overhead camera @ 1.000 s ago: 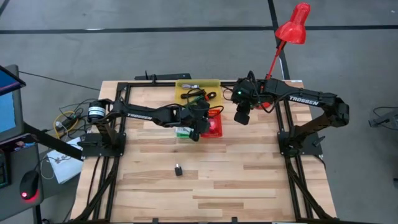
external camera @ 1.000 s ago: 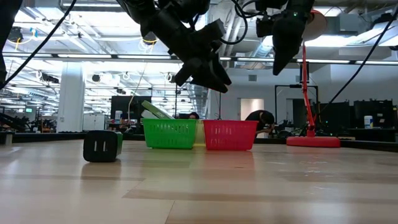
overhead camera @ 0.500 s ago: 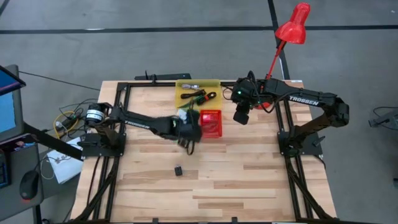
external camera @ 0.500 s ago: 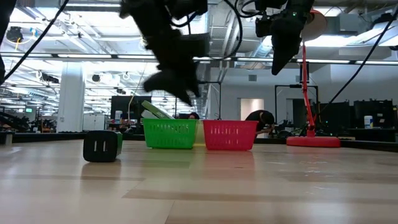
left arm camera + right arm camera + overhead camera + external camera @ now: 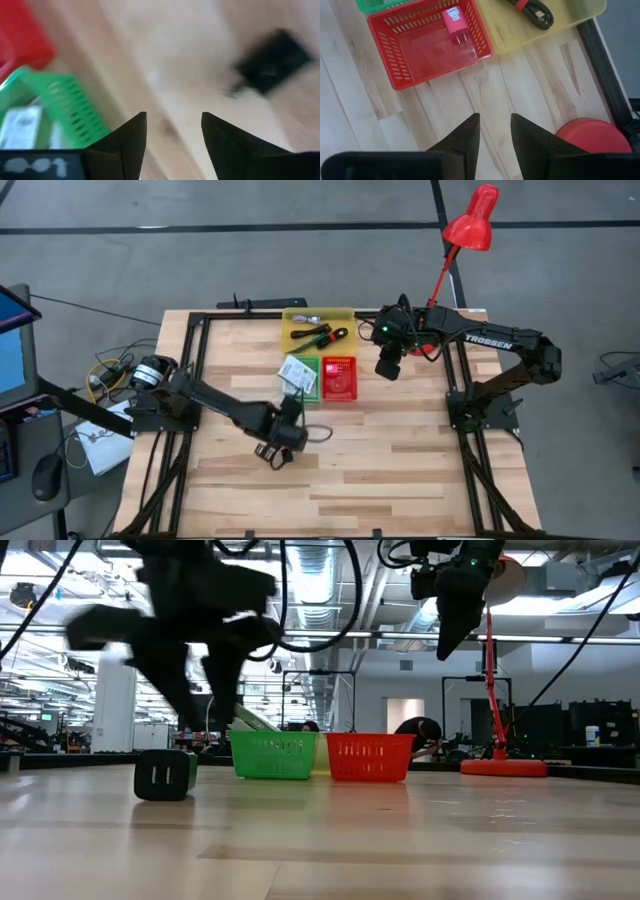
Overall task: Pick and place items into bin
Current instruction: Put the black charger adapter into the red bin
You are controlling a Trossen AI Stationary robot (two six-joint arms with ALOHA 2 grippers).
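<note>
Needed a slower, squarer descent with the left gripper, fingers spread and empty, centred over the small black charger block lying on bare wood ahead of and off to one side of the fingertips, apart, while the right gripper, open, waited above bare wood beside the red bin.

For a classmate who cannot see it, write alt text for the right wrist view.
The right gripper, fingers open and empty, hangs above bare wooden table. Ahead sits a red basket holding a pink plug adapter, with a yellow tray of cables beside it.
</note>
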